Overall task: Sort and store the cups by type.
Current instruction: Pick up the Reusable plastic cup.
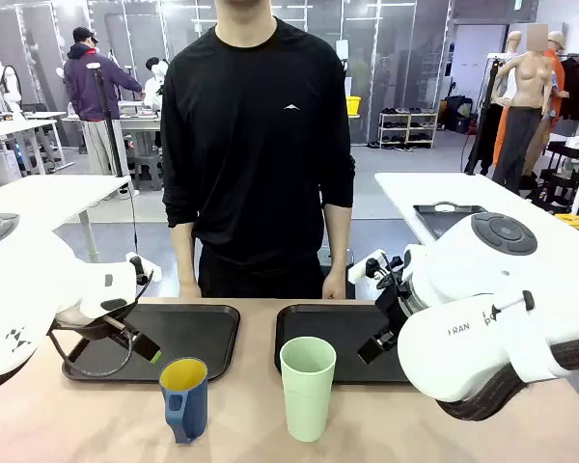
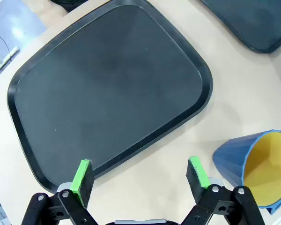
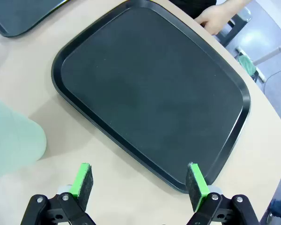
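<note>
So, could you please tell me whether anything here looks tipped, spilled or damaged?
Nothing stands out. The mint-green tumbler and the blue mug stand upright on the table, just short of the left tray and right tray, both lying flat.

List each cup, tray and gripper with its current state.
blue mug: upright on the table, unheld, nothing seen inside.
mint tumbler: upright on the table, unheld.
left tray: flat on the table.
right tray: flat on the table.
left gripper: open, holding nothing.
right gripper: open, holding nothing.
</note>
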